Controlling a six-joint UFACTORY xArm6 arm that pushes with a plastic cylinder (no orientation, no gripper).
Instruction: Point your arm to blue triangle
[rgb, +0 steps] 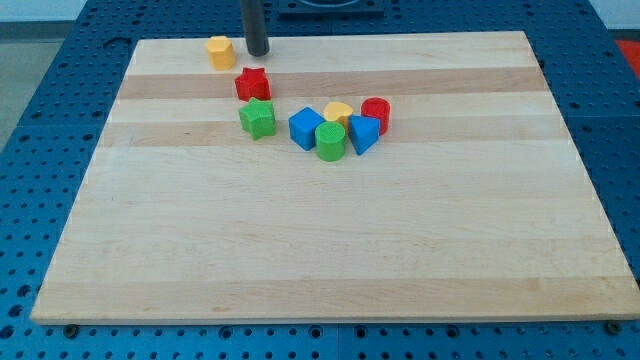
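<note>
The blue triangle (363, 133) lies on the wooden board (330, 240) at the right end of a cluster near the view's top centre. It touches the green cylinder (331, 142) on its left and the red cylinder (376, 114) behind it. My tip (258, 52) stands near the board's top edge, well to the upper left of the blue triangle, just right of the yellow block (221, 51). It touches no block.
A red star (253, 84) lies below my tip, with a green star-like block (258, 118) below that. A blue cube (306, 128) and a yellow heart (339, 112) sit in the cluster. Blue pegboard (40, 120) surrounds the board.
</note>
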